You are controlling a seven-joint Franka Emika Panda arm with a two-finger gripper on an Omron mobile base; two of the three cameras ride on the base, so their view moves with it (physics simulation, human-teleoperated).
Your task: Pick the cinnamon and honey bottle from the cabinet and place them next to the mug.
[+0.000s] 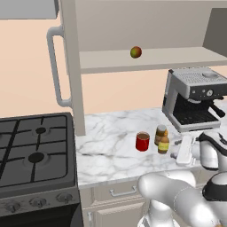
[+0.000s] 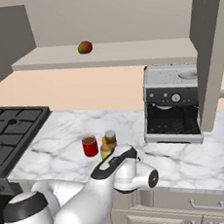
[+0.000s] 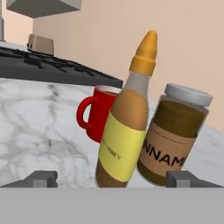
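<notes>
Marble counter (image 1: 111,133) beside stove (image 1: 35,155), red mug (image 1: 142,142), cinnamon (image 1: 161,132) and honey bottle (image 1: 164,144) standing close together, gripper (image 3: 111,178) spread wide short of honey bottle, gripping nothing, cabinet (image 1: 146,60) shelf above.

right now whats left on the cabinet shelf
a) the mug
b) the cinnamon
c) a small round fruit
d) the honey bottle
c: a small round red-green fruit sits alone on the shelf, while the honey, cinnamon and mug all stand together on the counter.
</notes>
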